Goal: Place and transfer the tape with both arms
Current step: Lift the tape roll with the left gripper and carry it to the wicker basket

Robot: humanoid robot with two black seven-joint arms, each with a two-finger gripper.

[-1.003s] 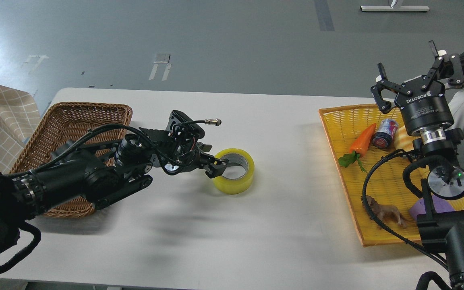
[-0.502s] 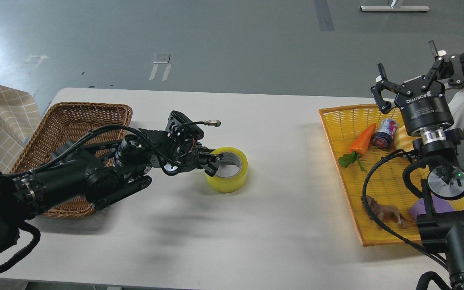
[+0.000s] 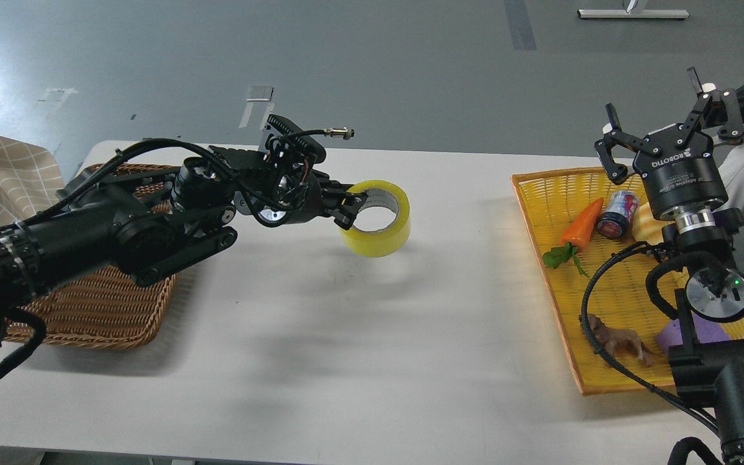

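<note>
The yellow tape roll (image 3: 380, 226) hangs in the air above the middle of the white table (image 3: 372, 361), tilted with its pale core facing me. My left gripper (image 3: 349, 208) is shut on the roll's left wall, one finger inside the core and one outside. My right gripper (image 3: 659, 123) is open and empty, raised with its fingers spread above the far end of the yellow tray (image 3: 540, 194) at the right.
A brown wicker basket (image 3: 94, 310) sits at the left under my left arm. The yellow tray holds a toy carrot (image 3: 582, 224), a small can (image 3: 617, 212), a bread-shaped toy (image 3: 644, 223), a brown animal figure (image 3: 617, 339) and a purple piece (image 3: 675, 336).
My left gripper closed on the tape roll on the table, drew it slightly left, then lifted it up off the table. The right arm has barely moved.
</note>
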